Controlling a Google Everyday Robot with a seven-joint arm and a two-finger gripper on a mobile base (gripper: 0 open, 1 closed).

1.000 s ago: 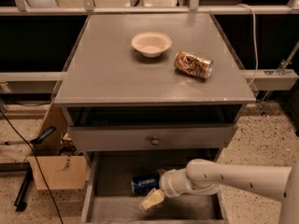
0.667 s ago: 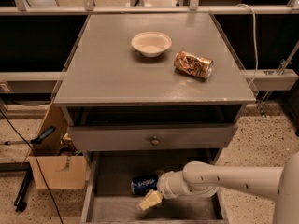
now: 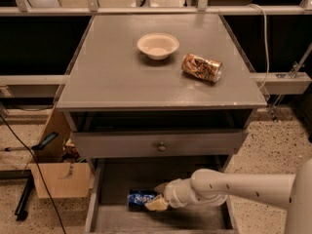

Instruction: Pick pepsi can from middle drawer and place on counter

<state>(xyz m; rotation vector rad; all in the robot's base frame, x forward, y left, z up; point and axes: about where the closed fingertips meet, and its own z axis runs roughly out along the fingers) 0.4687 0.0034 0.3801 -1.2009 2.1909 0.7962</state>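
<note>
The pepsi can lies on its side, dark blue with white lettering, on the floor of the pulled-out middle drawer at the bottom of the cabinet. My gripper reaches in from the right at the can's right end. One pale finger sits above that end and one below it, spread apart. The counter is the wide grey top of the cabinet, above.
A cream bowl and a gold-and-brown can on its side sit on the counter. A drawer front with a round knob juts out above the middle drawer. A cardboard box stands on the floor at the left.
My arm has moved left inside the drawer, and the fingers have closed in on the can's right end.
</note>
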